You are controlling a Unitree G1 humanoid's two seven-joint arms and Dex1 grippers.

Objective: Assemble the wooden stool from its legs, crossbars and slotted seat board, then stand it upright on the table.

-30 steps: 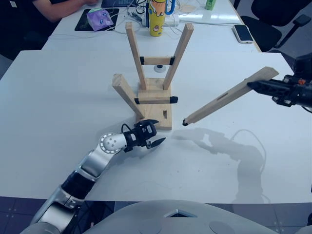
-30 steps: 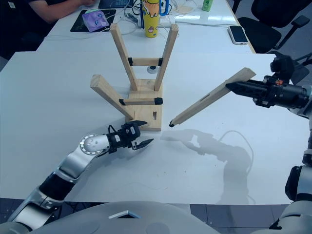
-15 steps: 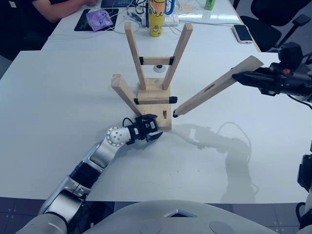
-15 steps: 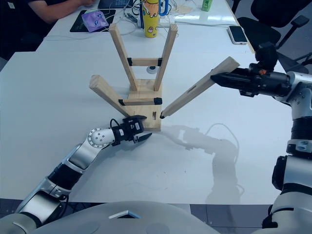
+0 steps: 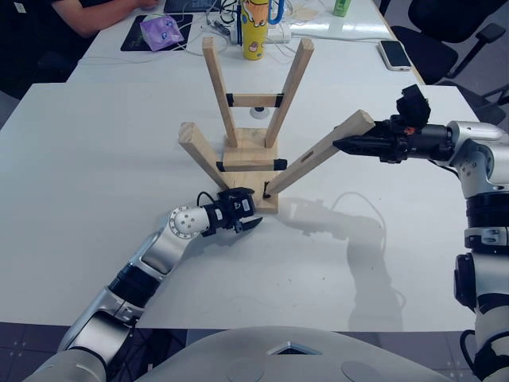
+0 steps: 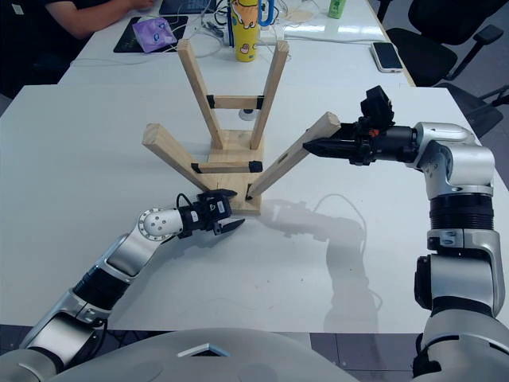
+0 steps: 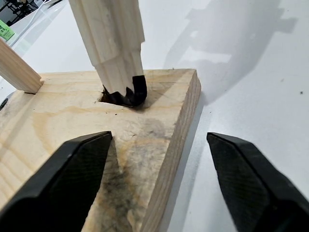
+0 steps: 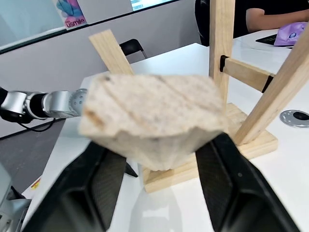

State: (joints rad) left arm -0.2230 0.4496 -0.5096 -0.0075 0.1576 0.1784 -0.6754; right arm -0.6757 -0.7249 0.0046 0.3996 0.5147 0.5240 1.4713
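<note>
The right hand [image 6: 312, 146], clamped on the last leg [image 5: 314, 157], has swung it in, so its black tip now sits in the slot at the seat board's [image 7: 164, 116] near corner, mid-desk. The left hand [image 5: 247, 212], fingers apart, has moved up to straddle that corner. The leg looks ready to be pressed home.

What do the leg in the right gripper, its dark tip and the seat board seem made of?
Leg: pale unfinished wood, visible grain. Its tip: black, perhaps paint or a coating; unclear. Seat board: raw light wood, grain lines and grey smudges.
</note>
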